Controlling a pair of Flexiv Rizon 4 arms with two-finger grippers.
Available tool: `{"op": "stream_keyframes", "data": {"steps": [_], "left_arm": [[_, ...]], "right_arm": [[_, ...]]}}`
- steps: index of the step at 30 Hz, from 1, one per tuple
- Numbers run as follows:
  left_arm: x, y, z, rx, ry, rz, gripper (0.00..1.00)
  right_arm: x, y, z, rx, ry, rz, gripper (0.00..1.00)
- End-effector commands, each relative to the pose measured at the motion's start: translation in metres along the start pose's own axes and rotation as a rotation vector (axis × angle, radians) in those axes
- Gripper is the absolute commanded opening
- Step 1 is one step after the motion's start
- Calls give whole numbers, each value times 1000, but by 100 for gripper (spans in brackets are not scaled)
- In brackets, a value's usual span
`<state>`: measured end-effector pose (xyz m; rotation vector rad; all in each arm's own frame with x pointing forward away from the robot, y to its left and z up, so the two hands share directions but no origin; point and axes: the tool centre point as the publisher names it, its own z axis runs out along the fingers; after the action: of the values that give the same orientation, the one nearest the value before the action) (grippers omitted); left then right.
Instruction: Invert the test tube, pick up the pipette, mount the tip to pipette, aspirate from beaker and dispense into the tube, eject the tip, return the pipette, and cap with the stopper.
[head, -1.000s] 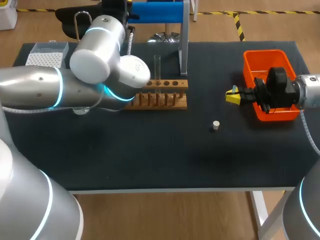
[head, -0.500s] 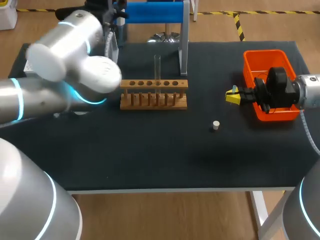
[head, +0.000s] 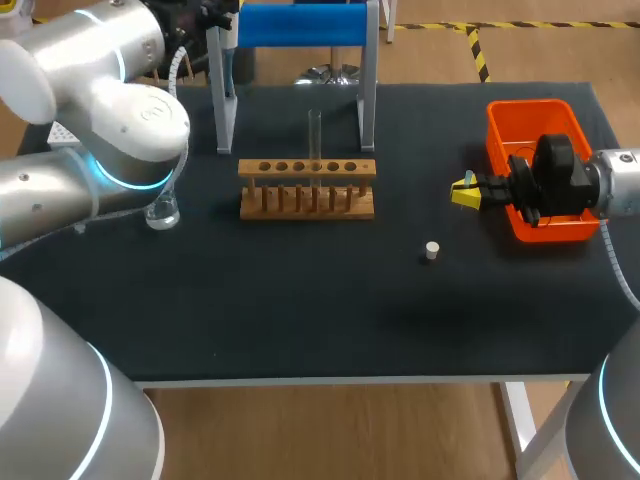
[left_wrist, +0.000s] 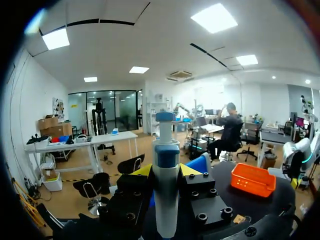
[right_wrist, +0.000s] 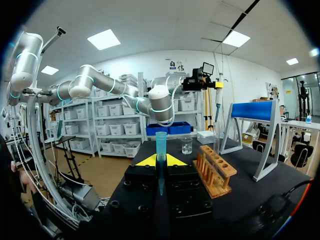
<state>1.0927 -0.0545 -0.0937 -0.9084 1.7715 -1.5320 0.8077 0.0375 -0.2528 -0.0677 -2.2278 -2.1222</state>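
My left gripper (left_wrist: 166, 172) is shut on the blue and white pipette (left_wrist: 165, 195), which stands upright between its fingers. In the right wrist view the pipette (right_wrist: 218, 97) hangs high to the right of the beaker, beyond the rack. The left arm (head: 110, 70) is raised over the table's back left. My right gripper (head: 462, 191) is shut on a pale blue pipette tip (right_wrist: 160, 150) and sits just left of the orange bin. A clear test tube (head: 314, 135) stands upright in the wooden rack (head: 307, 187). The beaker (head: 163, 212) is left of the rack. A white stopper (head: 431, 250) lies on the mat.
An orange bin (head: 540, 125) sits at the right, partly under my right arm. The blue pipette stand (head: 300, 25) is behind the rack. The tip box (head: 62, 132) is mostly hidden by my left arm.
My left arm has swung up and back to the left with the pipette, uncovering the rack's left end and the beaker. The right arm has stayed still.
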Motion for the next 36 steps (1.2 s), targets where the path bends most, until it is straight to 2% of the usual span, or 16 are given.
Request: {"op": "stream_keyframes", "data": {"steps": [1,3,8,15,17,33,36], "left_arm": [[10,-1,-22,85,181,9,0],[19,-4,-32,107,209,29,0],[41,-9,-50,169,351,10,0],[61,-23,-67,184,511,-7,0],[69,-30,-69,183,639,-35,0],[69,-30,-69,183,639,-35,0],[79,-45,-76,179,670,16,0]], "right_arm": [[1,0,0,1,-1,-1,0],[1,0,0,1,-1,-1,0],[1,0,0,1,-1,-1,0],[1,0,0,1,-1,-1,0],[1,0,0,1,-1,-1,0],[1,0,0,1,-1,-1,0],[1,0,0,1,-1,-1,0]]}}
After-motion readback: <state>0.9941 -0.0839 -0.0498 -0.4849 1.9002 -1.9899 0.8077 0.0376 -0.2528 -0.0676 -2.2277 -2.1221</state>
